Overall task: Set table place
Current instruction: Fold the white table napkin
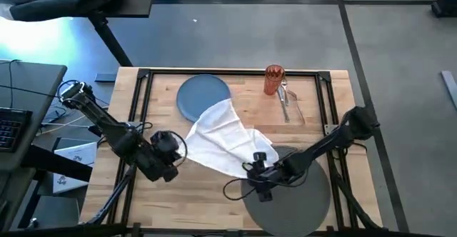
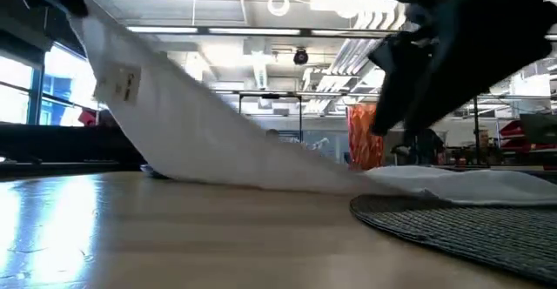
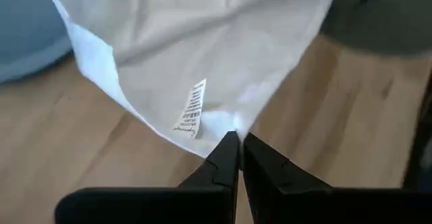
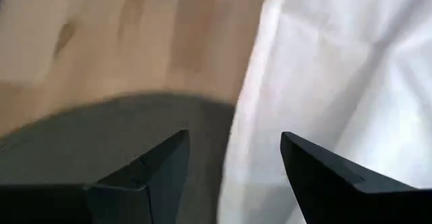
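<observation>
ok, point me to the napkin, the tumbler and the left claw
napkin (image 1: 225,140): high view, middle of the white cloth.
tumbler (image 1: 273,80): high view, its orange side wall.
left claw (image 3: 237,146): left wrist view, between the fingertips pinching the napkin's corner.

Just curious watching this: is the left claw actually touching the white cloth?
Touching. In the left wrist view the left gripper has its fingertips pinched shut on the corner of the white napkin.

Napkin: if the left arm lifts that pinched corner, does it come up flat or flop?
Likely flops. The white napkin already drapes in folds from the blue plate to the grey mat, so it's limp. Probably light: the left hand, shut on one corner, holds that edge raised. Expect dragging.
</observation>
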Tool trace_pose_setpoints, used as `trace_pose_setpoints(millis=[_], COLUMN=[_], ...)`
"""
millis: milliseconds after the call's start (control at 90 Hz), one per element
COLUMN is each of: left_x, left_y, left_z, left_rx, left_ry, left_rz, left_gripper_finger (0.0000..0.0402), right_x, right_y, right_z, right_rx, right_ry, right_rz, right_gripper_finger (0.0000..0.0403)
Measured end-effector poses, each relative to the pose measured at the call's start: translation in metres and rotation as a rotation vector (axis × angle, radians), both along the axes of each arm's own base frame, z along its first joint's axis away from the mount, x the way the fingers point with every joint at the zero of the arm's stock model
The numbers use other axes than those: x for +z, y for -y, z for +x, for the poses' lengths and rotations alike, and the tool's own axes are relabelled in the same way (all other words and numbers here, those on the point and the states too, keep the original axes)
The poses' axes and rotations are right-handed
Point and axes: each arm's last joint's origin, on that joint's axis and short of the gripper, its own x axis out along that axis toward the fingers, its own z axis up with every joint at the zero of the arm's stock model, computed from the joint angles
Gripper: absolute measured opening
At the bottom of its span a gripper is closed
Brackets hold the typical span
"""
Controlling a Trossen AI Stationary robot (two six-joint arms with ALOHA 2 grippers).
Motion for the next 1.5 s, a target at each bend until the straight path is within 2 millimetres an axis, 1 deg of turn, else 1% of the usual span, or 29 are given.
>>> trace_pose_setpoints(millis=[189, 267, 333, 422, 544, 678, 756, 800, 867, 956, 1022, 1078, 1200, 1256, 1300, 1344, 1389, 1444, 1500], left_x=[0.02, 0.026, 0.029, 0.031, 0.033, 0.033, 0.033, 0.034, 0.04, 0.057, 0.072, 0.087, 0.119, 0.131, 0.14, 0.147, 0.152, 0.154, 0.154], left_y=[-0.017, -0.021, -0.024, -0.027, -0.029, -0.029, -0.029, -0.029, -0.03, -0.032, -0.034, -0.038, -0.048, -0.053, -0.058, -0.061, -0.064, -0.066, -0.066], left_z=[-0.016, -0.021, -0.025, -0.028, -0.03, -0.03, -0.03, -0.03, -0.029, -0.03, -0.031, -0.032, -0.038, -0.041, -0.043, -0.045, -0.046, -0.046, -0.045], left_rx=[0.085, 0.089, 0.091, 0.094, 0.103, 0.106, 0.107, 0.11, 0.125, 0.144, 0.16, 0.178, 0.251, 0.287, 0.307, 0.312, 0.306, 0.287, 0.252], left_ry=[0.132, 0.164, 0.181, 0.194, 0.209, 0.214, 0.215, 0.224, 0.252, 0.323, 0.387, 0.446, 0.552, 0.578, 0.584, 0.582, 0.573, 0.56, 0.548], left_rz=[-0.038, -0.044, -0.053, -0.056, -0.046, -0.044, -0.045, -0.044, -0.038, -0.013, 0.035, 0.097, 0.28, 0.356, 0.409, 0.446, 0.469, 0.473, 0.45], left_gripper_finger=[0.0, 0.0, 0.0, 0.0, 0.0, 0.0, 0.0, 0.0, 0.0, 0.0, 0.0, 0.0, 0.0, 0.0, 0.0, 0.0, 0.0, 0.0, 0.0], right_x=[-0.014, -0.014, -0.015, -0.017, -0.027, -0.028, -0.027, -0.022, -0.005, 0.031, 0.067, 0.1, 0.177, 0.205, 0.224, 0.238, 0.247, 0.251, 0.25], right_y=[-0.003, -0.001, 0.003, 0.012, 0.023, 0.032, 0.035, 0.037, 0.041, 0.046, 0.052, 0.06, 0.082, 0.092, 0.099, 0.104, 0.107, 0.108, 0.105], right_z=[0.008, 0.007, 0.006, 0.006, 0.011, 0.019, 0.021, 0.02, 0.018, 0.011, 0.0, -0.012, -0.047, -0.061, -0.067, -0.073, -0.076, -0.075, -0.071], right_rx=[-0.035, -0.115, -0.196, -0.276, -0.364, -0.378, -0.338, -0.338, -0.347, -0.374, -0.432, -0.5, -0.673, -0.734, -0.766, -0.774, -0.752, -0.707, -0.654], right_ry=[-0.017, -0.013, -0.008, -0.034, -0.066, -0.087, -0.114, -0.123, -0.14, -0.125, -0.096, -0.045, 0.108, 0.182, 0.232, 0.256, 0.244, 0.216, 0.192], right_rz=[-0.043, -0.078, -0.102, -0.098, -0.028, 0.075, 0.115, 0.123, 0.117, 0.081, 0.016, -0.052, -0.293, -0.384, -0.406, -0.393, -0.359, -0.297, -0.226], right_gripper_finger=[0.022, 0.0215, 0.02, 0.0164, 0.0092, 0.0018, 0.0005, 0.0003, 0.0001, 0.0, 0.0, 0.0, 0.0, 0.0, 0.0, 0.0, 0.0, 0.0, 0.0])
